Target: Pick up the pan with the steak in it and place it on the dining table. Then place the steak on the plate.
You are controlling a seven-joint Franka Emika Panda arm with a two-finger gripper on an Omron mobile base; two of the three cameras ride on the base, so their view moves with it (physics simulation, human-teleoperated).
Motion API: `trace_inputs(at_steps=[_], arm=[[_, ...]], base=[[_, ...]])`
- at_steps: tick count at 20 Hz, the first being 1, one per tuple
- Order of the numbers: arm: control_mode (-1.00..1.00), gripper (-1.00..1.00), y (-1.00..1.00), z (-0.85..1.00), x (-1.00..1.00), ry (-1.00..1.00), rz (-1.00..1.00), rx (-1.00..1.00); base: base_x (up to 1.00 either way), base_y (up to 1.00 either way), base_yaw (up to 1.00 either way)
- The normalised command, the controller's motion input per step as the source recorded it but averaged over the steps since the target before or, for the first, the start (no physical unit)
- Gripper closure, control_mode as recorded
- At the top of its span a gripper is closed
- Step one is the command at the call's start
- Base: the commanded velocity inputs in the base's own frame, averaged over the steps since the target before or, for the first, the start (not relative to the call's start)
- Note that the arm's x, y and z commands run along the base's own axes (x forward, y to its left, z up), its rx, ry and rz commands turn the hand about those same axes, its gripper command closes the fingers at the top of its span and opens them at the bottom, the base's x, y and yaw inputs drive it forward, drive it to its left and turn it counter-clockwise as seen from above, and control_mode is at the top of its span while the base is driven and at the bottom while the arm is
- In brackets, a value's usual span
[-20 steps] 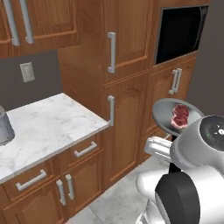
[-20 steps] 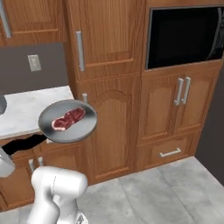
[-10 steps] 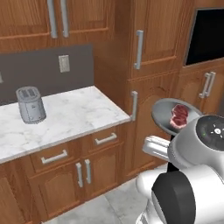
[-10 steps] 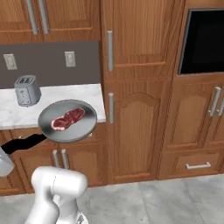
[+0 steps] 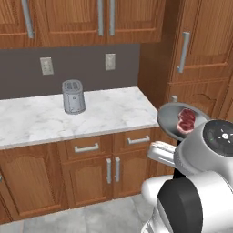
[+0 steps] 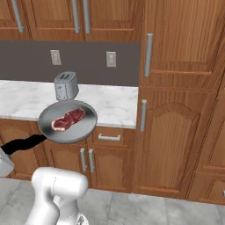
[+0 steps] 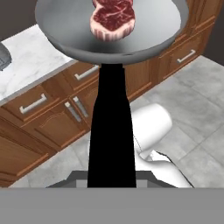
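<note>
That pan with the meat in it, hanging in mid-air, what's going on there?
The robot arm is carrying it. Its gripper is shut on the black handle of the pan, held level in the air in front of the wooden cabinets, with the steak lying inside. On the marble worktop behind stands a toaster. The pan is meant for a dining table, so it has not been set down yet.

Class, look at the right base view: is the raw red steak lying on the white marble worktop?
No, the raw red steak lies inside the round grey metal pan, in the air.
</note>
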Motion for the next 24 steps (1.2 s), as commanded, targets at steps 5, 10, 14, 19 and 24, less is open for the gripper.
trace_inputs(at_steps=[5, 10, 14, 19, 24], arm=[[1.0, 1.0, 0.0, 0.0, 0.0, 0.0, 0.0, 0.0], [1.0, 1.0, 0.0, 0.0, 0.0, 0.0, 0.0, 0.0], [1.0, 1.0, 0.0, 0.0, 0.0, 0.0, 0.0, 0.0], [1.0, 1.0, 0.0, 0.0, 0.0, 0.0, 0.0, 0.0], [1.0, 1.0, 0.0, 0.0, 0.0, 0.0, 0.0, 0.0]], base=[[0.0, 0.0, 0.0], [-0.01, 0.45, 0.11], [0.0, 0.77, 0.19], [0.0, 0.75, 0.19], [0.01, 0.74, 0.18]])
